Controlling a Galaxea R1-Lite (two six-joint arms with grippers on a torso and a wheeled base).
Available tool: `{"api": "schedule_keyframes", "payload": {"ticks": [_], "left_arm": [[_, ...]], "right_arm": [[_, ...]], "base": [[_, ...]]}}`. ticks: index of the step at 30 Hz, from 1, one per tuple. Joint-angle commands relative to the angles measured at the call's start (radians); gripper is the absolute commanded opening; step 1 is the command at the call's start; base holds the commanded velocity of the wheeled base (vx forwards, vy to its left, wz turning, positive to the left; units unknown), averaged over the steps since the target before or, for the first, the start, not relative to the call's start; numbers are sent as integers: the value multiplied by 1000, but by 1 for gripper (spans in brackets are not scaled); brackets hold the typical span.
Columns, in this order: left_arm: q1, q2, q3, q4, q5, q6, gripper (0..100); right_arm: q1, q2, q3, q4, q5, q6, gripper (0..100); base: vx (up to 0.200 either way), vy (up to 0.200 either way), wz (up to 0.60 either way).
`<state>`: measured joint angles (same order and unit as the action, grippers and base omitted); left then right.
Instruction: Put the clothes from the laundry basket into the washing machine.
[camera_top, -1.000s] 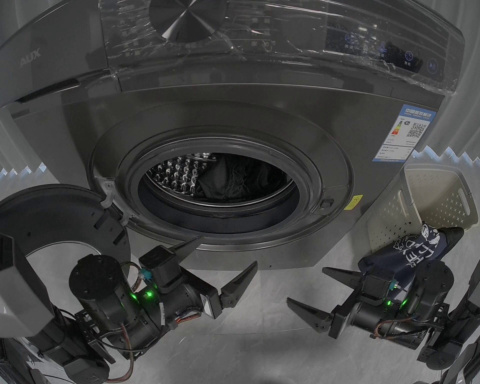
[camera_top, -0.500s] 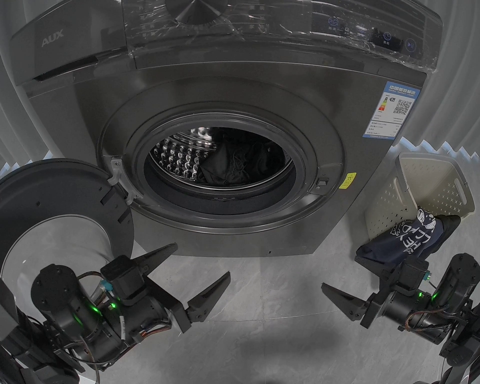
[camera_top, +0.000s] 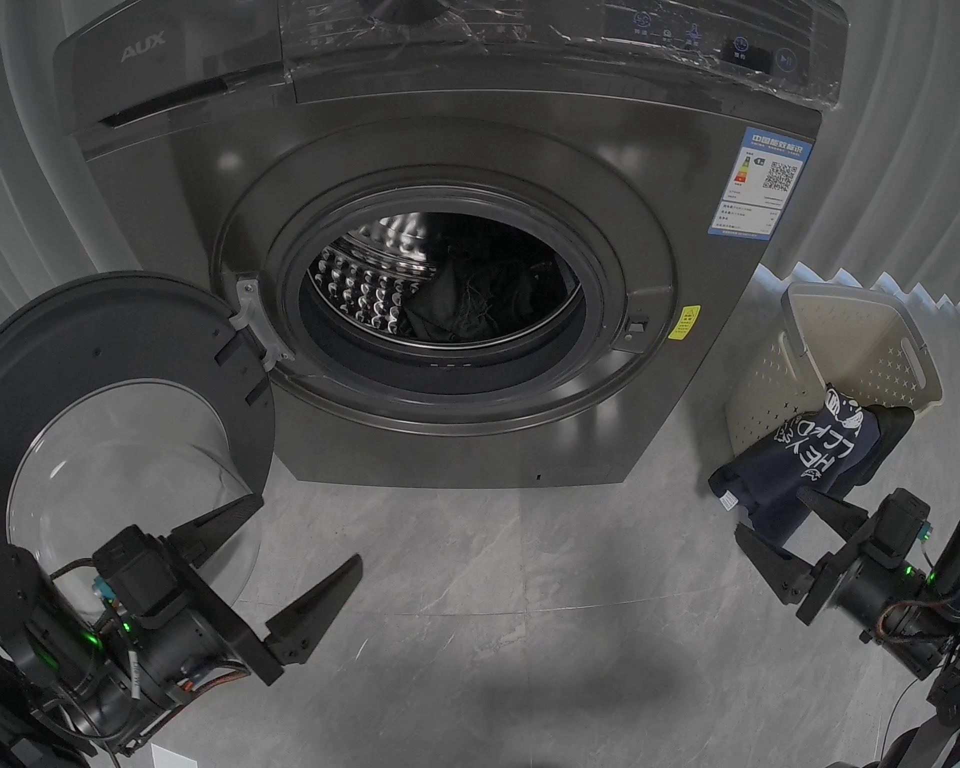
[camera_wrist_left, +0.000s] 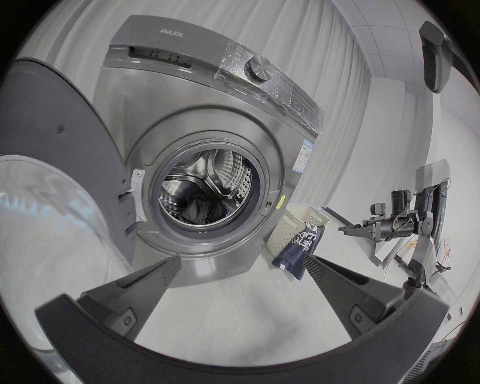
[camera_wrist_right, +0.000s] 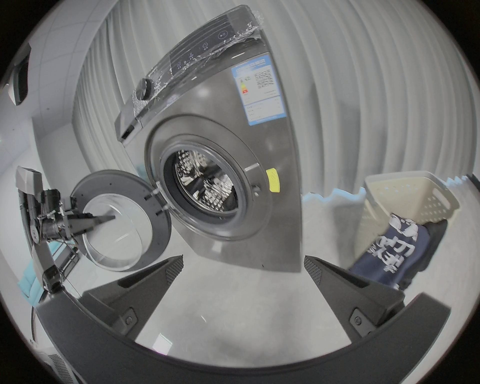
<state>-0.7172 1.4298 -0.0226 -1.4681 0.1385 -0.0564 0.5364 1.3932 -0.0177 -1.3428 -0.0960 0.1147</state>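
Before the open washing machine (camera_top: 640, 200), your left claw (camera_top: 311, 528) and right claw (camera_top: 769, 509) hang spread and empty; a navy shirt (camera_top: 800, 455) drapes over the laundry basket (camera_top: 850, 297).

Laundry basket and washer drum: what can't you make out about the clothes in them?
Basket, head view: bottom hidden by its own wall and the navy shirt draped over the rim; more clothes, cannot tell.
Dark clothes in the drum, head view: shadowed, pieces cannot be counted.
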Motion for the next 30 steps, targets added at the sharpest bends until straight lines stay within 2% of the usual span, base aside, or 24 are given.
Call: {"api": "schedule_keyframes", "payload": {"ticks": [1,3,6,8,9,11,12,13,16,19,20,21,23,25,26,27,28,29,30], "left_arm": [[65,-347,23,259,-2,6,100],[74,-456,23,374,-5,3,100],[136,-598,23,555,-4,-3,100],[147,-631,23,591,-4,-2,100],[190,-759,23,700,-11,1,100],[254,-842,23,779,-22,-5,100],[254,-842,23,779,-22,-5,100],[295,-939,23,861,-36,-8,100],[344,-1077,23,977,-63,-7,100],[417,-1229,23,1132,-114,-3,100],[441,-1296,23,1206,-134,-3,100],[470,-1339,23,1256,-143,-8,100],[487,-1341,23,1328,-126,-3,100],[498,-1339,23,1342,-99,-5,100],[518,-1336,23,1348,-97,12,100],[522,-1336,23,1350,-99,13,100],[618,-1338,23,1365,-108,56,100],[670,-1345,23,1379,-119,92,100],[726,-1370,23,1398,-145,102,100]], "right_arm": [[-53,-390,16,359,-82,0,100],[-110,-487,16,479,-90,3,100],[-205,-668,16,643,-87,-1,100],[-223,-706,16,669,-85,-7,100],[-289,-855,15,774,-76,-24,100],[-335,-958,15,861,-68,-43,100],[-335,-958,15,861,-68,-43,100],[-365,-1048,15,945,-64,-41,100],[-391,-1163,15,1068,-62,-41,100],[-431,-1281,15,1215,-57,-43,100],[-440,-1313,16,1274,-59,-29,100],[-443,-1315,15,1288,-61,-26,100],[-469,-1318,16,1281,-53,-36,100],[-515,-1338,13,1292,-14,-49,100],[-535,-1361,8,1306,25,-63,100],[-536,-1364,8,1307,32,-66,100],[-538,-1381,2,1323,78,-81,100],[-538,-1381,2,1323,73,-81,100],[-538,-1382,5,1315,56,-79,100]], "base": [[-200,0,0],[-100,0,0],[-67,0,0],[-200,0,0],[-200,0,0],[-100,0,0],[0,0,0],[0,0,0],[0,0,0],[0,0,0],[0,0,0],[0,-200,0],[0,-200,0],[0,-200,0],[0,-200,0],[0,-200,0],[0,-200,0],[0,-200,0],[0,0,0]]}}
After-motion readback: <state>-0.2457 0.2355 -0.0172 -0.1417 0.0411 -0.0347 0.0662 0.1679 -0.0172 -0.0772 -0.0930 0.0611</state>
